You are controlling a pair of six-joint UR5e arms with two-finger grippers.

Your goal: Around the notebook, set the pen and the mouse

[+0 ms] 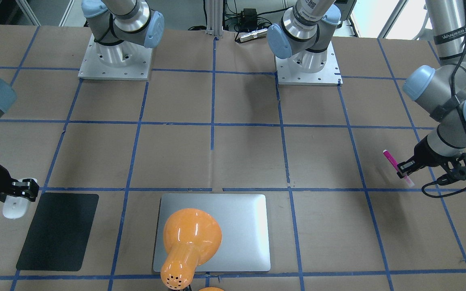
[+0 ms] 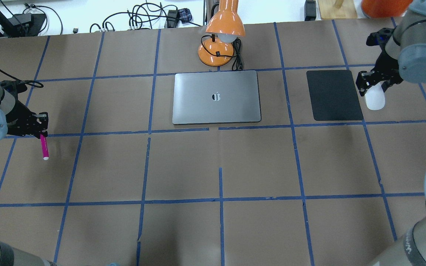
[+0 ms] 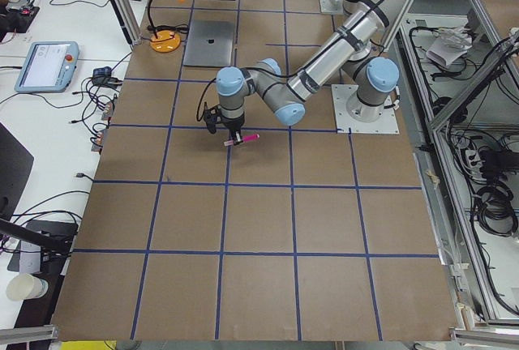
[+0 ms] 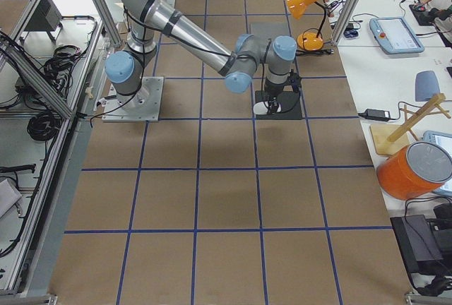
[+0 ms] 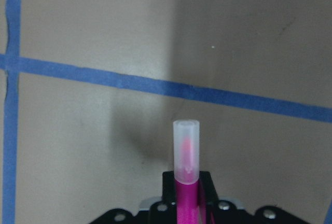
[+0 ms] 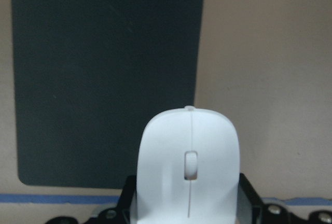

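The silver-grey notebook [image 2: 198, 107] lies closed at the far middle of the table, also visible from the front [image 1: 245, 234]. Far to its left, my left gripper [image 2: 41, 132] is shut on the pink pen [image 2: 44, 147], whose pale end [image 5: 185, 151] sticks out past the fingers over a blue tape line. The pen [image 1: 390, 160] hangs tilted, just above the paper. At the right, my right gripper [image 2: 374, 84] is shut on the white mouse [image 2: 374, 100], held beside the outer edge of the black mat [image 2: 333, 95]. The wrist view shows the mouse [image 6: 189, 146] between the jaws.
An orange desk lamp [image 2: 222, 26] stands just behind the notebook, and its shade [image 1: 190, 232] overhangs the notebook in the front view. Both arm bases [image 1: 115, 60] sit on the robot's side. Brown paper with blue tape lines covers the table.
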